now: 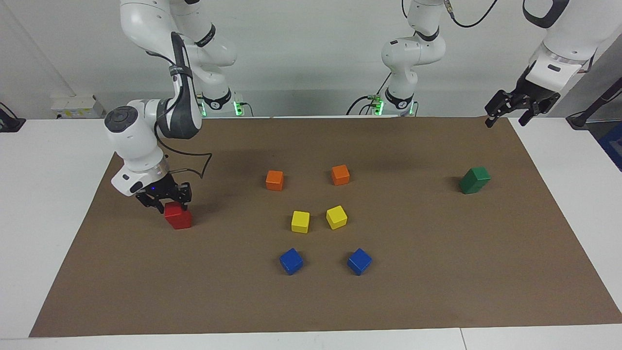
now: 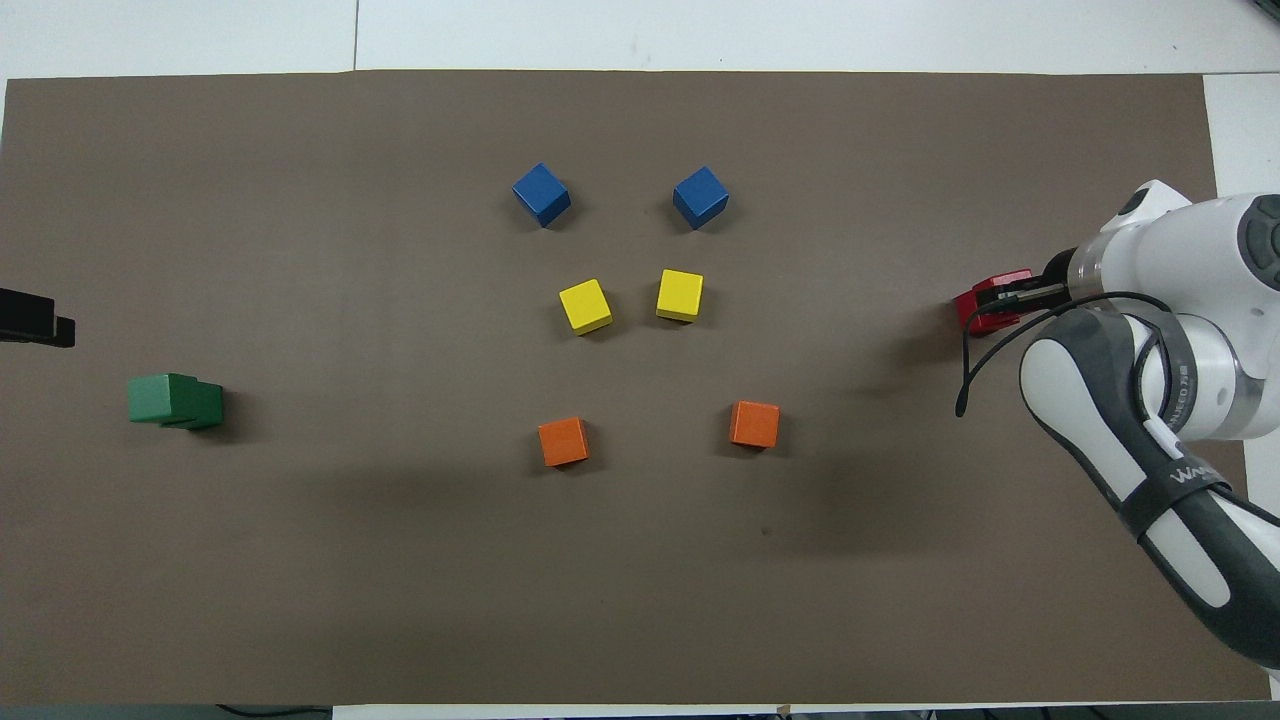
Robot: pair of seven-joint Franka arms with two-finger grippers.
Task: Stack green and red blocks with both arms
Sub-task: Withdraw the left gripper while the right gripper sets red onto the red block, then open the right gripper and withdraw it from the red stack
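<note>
At the right arm's end | right hand (image 1: 167,202) grips upper red block (image 1: 178,215) | release squarely | left hand (image 1: 516,108) waits open.

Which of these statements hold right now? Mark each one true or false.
1. The green blocks are stacked one on the other. True.
2. The right gripper is at the red blocks. True.
3. The left gripper is down on the green blocks. False: it is raised, clear of them, over the mat's corner.
4. The two yellow blocks are stacked. False: they sit side by side on the mat.
5. The orange blocks lie nearer the robots than the blue blocks. True.
</note>
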